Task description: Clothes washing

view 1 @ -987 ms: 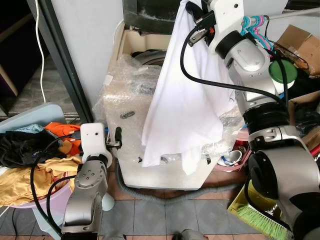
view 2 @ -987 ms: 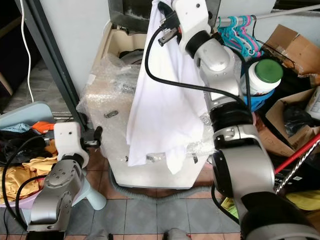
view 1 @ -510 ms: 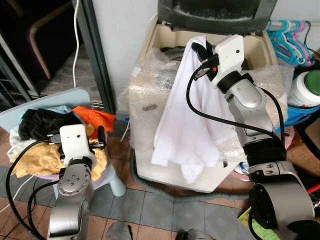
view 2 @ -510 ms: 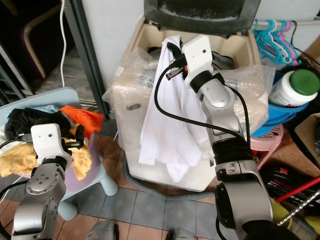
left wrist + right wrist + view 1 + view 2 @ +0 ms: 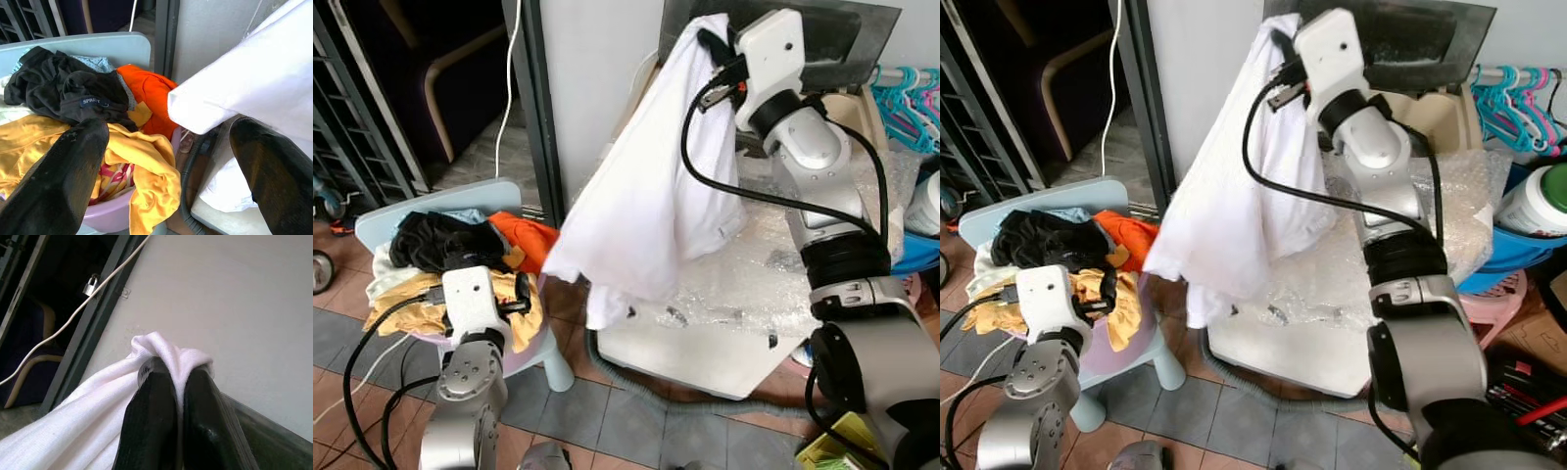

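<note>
My right gripper [image 5: 713, 41] is raised high and shut on a white shirt [image 5: 641, 196]. The shirt hangs from it and swings out to the left in front of the cream washing machine [image 5: 724, 294], which is wrapped in bubble plastic. In the right wrist view the fingers [image 5: 151, 426] pinch a fold of the white shirt [image 5: 98, 426] against a pale wall. My left gripper [image 5: 161, 161] is open low on the left, above a pink basin [image 5: 524, 354] heaped with yellow, black and orange clothes [image 5: 440, 245]. The machine's dark lid [image 5: 847, 39] stands up behind the right arm.
The basin rests on a pale blue stool [image 5: 440, 201]. A dark metal door frame [image 5: 543, 108] stands between stool and machine. A grey hose [image 5: 646, 392] lies on the tiled floor. Coloured hangers [image 5: 911, 93], a blue basket and a jar [image 5: 1538, 196] crowd the right side.
The camera has swung left and the whole scene has shifted right. My right gripper has lowered the shirt slightly, and its hem has swung out to the left.
</note>
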{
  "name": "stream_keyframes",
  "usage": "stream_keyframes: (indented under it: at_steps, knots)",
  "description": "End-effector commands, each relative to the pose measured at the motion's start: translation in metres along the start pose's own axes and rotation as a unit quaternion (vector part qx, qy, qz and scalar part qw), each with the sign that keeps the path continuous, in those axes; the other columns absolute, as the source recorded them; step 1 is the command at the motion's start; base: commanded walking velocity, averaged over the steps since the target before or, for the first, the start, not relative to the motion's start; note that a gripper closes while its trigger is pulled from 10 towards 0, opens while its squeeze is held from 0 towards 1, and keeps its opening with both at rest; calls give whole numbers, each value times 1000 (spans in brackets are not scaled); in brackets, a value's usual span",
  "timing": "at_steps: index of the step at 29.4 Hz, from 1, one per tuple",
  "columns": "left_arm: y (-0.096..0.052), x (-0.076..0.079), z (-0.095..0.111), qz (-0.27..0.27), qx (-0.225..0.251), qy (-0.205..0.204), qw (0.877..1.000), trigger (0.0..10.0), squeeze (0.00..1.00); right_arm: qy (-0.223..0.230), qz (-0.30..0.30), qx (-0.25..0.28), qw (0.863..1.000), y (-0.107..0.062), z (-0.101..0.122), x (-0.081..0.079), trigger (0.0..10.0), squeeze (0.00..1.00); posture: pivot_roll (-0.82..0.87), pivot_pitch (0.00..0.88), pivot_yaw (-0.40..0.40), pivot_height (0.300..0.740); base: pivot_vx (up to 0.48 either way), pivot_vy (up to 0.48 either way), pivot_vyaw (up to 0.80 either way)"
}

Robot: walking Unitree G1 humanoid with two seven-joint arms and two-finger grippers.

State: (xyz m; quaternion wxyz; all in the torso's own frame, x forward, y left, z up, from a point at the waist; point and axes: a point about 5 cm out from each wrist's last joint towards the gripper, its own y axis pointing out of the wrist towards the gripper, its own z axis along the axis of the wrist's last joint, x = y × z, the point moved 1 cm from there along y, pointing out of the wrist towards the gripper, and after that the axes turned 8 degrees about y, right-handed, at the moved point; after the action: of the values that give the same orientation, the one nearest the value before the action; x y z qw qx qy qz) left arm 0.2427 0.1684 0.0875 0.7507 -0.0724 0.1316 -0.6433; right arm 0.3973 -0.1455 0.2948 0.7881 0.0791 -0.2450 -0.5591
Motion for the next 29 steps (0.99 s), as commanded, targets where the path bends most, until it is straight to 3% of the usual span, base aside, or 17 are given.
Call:
stream_keyframes:
  at_steps: [1, 10, 13, 16, 17, 19, 20, 21, 22, 24, 25, 29]
  knots:
    - [2, 2, 0, -8, -3, -7, 1000, 10000, 0, -4, -16, 13, 1000, 5, 10, 7, 10000, 0, 14, 0, -25, 740, 292, 0, 0]
    - [6, 8, 5, -17, 4, -11, 1000, 10000, 0, -24, 4, 13, 1000, 13, 14, 8, 10000, 0, 3, 0, -21, 740, 480, 0, 0]
    - [8, 10, 5, -20, 3, -14, 1000, 10000, 0, -61, 26, 6, 998, 24, 21, 10, 10000, 0, 4, 0, -24, 740, 467, 0, 0]
    - [9, 11, 5, -20, 3, -14, 1000, 10000, 0, -98, -22, 13, 995, 36, 44, 33, 10000, 0, 9, 0, -26, 740, 420, 0, 0]
    - [9, 11, 4, -19, 0, -16, 1000, 10000, 0, -113, -83, 28, 990, 39, 65, 55, 10000, 0, 9, 0, -26, 740, 319, 0, 0]
    - [9, 11, 4, -18, -2, -17, 1000, 10000, 0, -125, -131, 45, 982, 39, 82, 73, 10000, 0, 14, 0, -30, 740, 159, 0, 0]
    - [9, 11, 4, -18, -2, -17, 1000, 10000, 0, -125, -131, 45, 982, 39, 82, 73, 10000, 0, 14, 0, -30, 740, 0, 0, 0]
    - [8, 11, 3, -18, -4, -16, 1000, 10000, 0, -126, -191, 84, 970, 35, 112, 98, 10000, 0, 15, 0, -34, 740, 0, 0, 0]
    - [8, 11, 2, -18, -4, -16, 1000, 10000, 0, -127, -210, 100, 964, 33, 123, 106, 10000, 0, 15, 0, -34, 740, 0, 0, 0]
    - [7, 11, 1, -16, -7, -18, 1000, 10000, 0, -112, -207, 124, 964, 31, 137, 113, 10000, 0, 14, 0, -37, 740, 0, 0, 0]
    - [7, 11, 1, -16, -7, -18, 1000, 10000, 0, -112, -207, 124, 964, 31, 137, 113, 10000, 0, 14, 0, -37, 740, 0, 0, 0]
    - [6, 12, -1, -17, -12, -17, 1000, 10000, 0, -89, -155, 64, 982, 31, 94, 99, 10000, 0, 16, 0, -37, 740, 0, 0, 0]
